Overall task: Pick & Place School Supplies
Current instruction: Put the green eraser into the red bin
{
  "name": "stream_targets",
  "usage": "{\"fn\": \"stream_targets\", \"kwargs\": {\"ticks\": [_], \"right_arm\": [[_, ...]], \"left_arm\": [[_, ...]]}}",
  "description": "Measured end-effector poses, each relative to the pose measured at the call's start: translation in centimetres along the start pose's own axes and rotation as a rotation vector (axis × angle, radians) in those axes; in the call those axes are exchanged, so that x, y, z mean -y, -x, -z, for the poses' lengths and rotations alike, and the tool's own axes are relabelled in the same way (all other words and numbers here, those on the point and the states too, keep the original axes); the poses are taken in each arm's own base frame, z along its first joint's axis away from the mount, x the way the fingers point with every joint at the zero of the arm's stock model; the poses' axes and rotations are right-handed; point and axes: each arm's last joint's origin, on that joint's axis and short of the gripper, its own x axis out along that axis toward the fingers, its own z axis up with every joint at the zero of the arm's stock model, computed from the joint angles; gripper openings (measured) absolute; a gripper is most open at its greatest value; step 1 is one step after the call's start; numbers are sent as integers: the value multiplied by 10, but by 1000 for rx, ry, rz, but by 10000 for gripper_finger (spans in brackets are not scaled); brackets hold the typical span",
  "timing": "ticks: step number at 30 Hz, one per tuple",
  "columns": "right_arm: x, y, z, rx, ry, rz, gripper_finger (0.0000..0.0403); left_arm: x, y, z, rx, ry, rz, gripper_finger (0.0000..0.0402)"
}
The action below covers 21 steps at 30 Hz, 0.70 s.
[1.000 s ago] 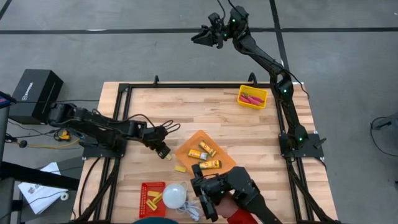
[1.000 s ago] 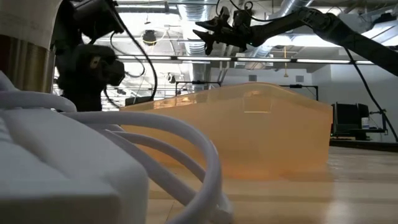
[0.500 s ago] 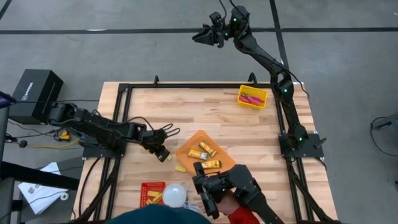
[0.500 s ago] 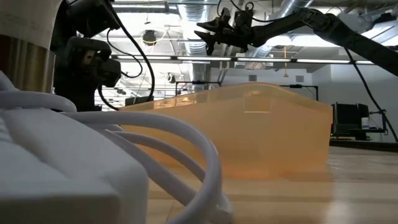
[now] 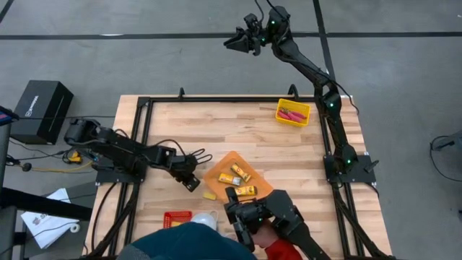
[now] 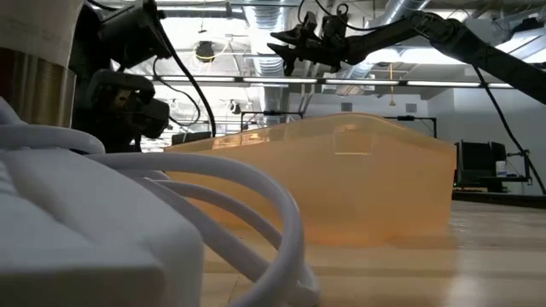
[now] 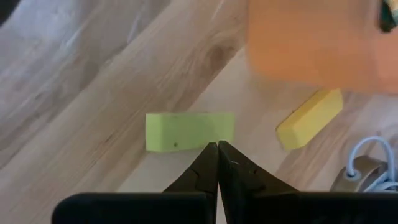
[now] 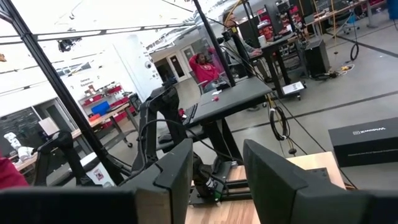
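Moving a bit closer, the left tool now sits low over the tabletop, fingers pressed together, tips right by a small yellow block. It holds nothing yet. Raised far off, the right tool has its fingers apart.

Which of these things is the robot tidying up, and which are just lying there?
For the job:
- packets
- red scissors
- yellow blocks

Just lying about:
- white dome with its cord
- black box beside the table
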Motion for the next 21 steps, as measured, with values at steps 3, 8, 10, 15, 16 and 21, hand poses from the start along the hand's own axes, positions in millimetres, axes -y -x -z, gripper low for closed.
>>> {"fn": "stream_targets", "kwargs": {"ticks": [3, 8, 10, 15, 16, 21], "right_arm": [[1, 2, -1, 2, 0, 5, 134], [2, 5, -1, 4, 1, 10, 134], [2, 6, -1, 5, 1, 12, 134], [2, 7, -2, 5, 1, 13, 135], [3, 8, -2, 6, 1, 15, 135], [3, 9, -2, 7, 3, 17, 135]], "left_arm": [[-1, -3, 1, -17, 2, -10, 0], [-4, -6, 2, -20, 4, -8, 0], [-8, -8, 5, -35, 17, -8, 0], [-11, -10, 7, -40, 52, 12, 0], [-11, -10, 7, -39, 57, 14, 0], [-11, -10, 7, -37, 58, 19, 0]]}}
